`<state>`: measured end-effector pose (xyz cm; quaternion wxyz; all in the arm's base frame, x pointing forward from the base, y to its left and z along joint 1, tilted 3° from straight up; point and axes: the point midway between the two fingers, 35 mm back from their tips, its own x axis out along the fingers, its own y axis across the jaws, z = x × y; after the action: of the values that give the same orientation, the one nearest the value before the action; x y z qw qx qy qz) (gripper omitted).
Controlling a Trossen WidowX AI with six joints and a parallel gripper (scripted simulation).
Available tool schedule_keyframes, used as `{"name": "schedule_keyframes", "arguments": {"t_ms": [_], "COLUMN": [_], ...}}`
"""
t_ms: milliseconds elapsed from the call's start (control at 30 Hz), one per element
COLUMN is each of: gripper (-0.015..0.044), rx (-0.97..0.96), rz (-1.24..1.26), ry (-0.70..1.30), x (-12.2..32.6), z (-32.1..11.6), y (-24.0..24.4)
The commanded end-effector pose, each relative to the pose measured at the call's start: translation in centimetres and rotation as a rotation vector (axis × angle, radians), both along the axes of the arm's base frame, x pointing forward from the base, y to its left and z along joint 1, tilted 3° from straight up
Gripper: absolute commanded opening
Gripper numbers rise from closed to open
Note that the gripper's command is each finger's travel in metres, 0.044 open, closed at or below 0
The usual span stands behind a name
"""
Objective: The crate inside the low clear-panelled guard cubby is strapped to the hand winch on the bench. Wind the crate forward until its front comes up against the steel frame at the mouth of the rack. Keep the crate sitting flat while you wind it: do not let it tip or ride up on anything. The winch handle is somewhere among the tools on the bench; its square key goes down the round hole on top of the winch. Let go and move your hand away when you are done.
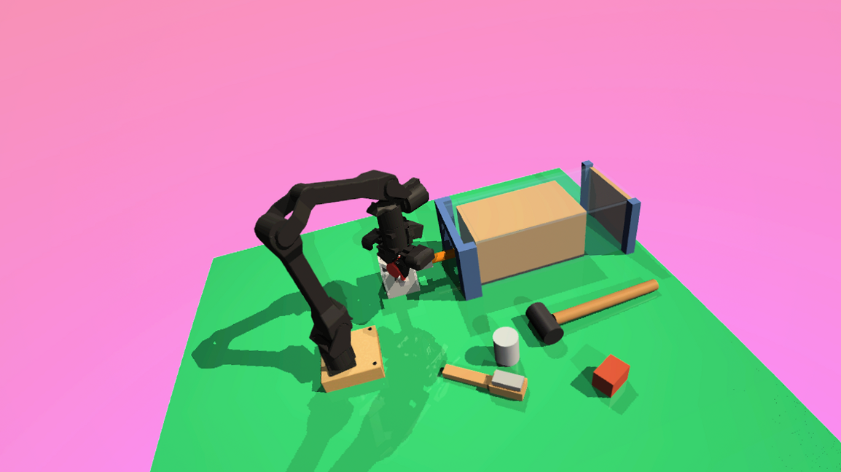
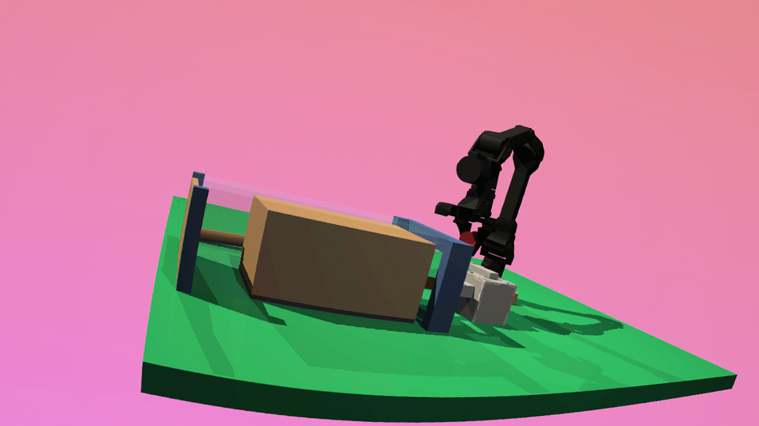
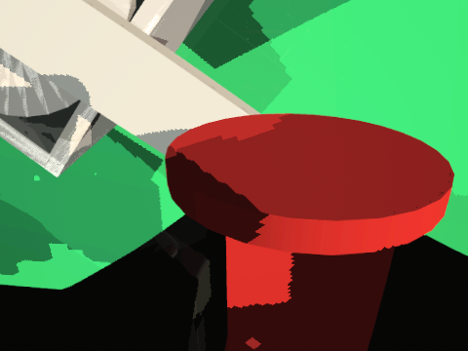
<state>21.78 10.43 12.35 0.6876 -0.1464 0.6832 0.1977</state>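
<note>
The tan, box-shaped crate (image 1: 532, 250) (image 2: 341, 262) sits flat inside the clear-panelled cubby (image 1: 632, 224) (image 2: 192, 238), its front just short of the blue steel frame (image 1: 470, 270) (image 2: 449, 286). An orange strap (image 1: 440, 257) reaches the pale grey winch (image 1: 402, 287) (image 2: 495, 301) (image 3: 55, 163); the red-knobbed, cream-armed handle (image 1: 393, 270) (image 2: 467, 238) (image 3: 312, 171) lies across its top.
</note>
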Motion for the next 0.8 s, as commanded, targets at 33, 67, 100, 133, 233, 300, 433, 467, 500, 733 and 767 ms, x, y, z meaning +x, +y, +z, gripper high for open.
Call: {"name": "schedule_keyframes", "arguments": {"t_ms": [33,67,100,133,233,300,433,467,500,733,767], "gripper": [0.0,0.0,0.0,0.0,0.0,0.0,0.0,0.0,0.0,0.0,0.0], "rx": [-0.002,-0.002,-0.002,-0.002,-0.002,-0.002,-0.002,-0.002,-0.002,-0.001,-0.001], "rz": [-0.006,-0.006,-0.006,-0.006,-0.006,-0.006,-0.006,-0.006,-0.006,-0.006,-0.006], "ry": [-0.033,-0.033,-0.033,-0.033,-0.034,-0.034,-0.034,-0.035,-0.035,-0.035,-0.036], "x": [1.9,2.0,2.2,2.3,2.9,3.2,3.8,3.9,4.1,5.1,5.2], "z": [0.1,0.1,0.1,0.1,0.1,0.1,0.2,0.2,0.2,0.3,0.3], "y": [0.0,0.0,0.1,0.1,0.2,0.2,0.4,0.4,0.5,0.9,0.9]}}
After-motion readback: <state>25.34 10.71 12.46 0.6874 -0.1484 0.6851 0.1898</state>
